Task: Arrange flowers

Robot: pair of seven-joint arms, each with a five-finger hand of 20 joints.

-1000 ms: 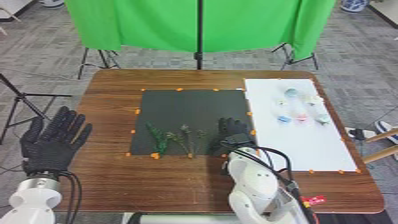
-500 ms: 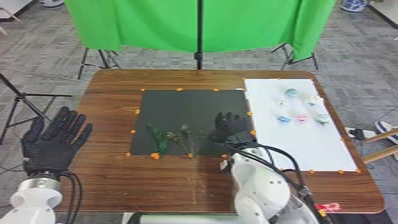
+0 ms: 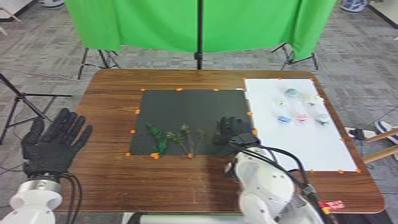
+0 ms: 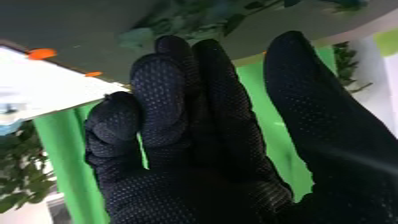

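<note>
My right hand is over the lower right part of the dark mat, open and holding nothing. Left of it on the mat lie a green leafy stem and thin sprigs. Several pale flower heads, among them a pink one and a blue one, rest on the white sheet. My left hand is open beside the table's left edge. In the right wrist view, my right hand has relaxed fingers and its thumb apart, with green leaves beyond the fingertips.
Orange tape marks border the mat and sheet on the brown table. A red object lies at the front right, beside my right arm. A green curtain hangs behind the table.
Over the dark mat, my right hand went slightly forward, then back toward the robot, while its forearm swung to the right. My left hand has stayed nearly still, and the stems and flowers have not moved.
</note>
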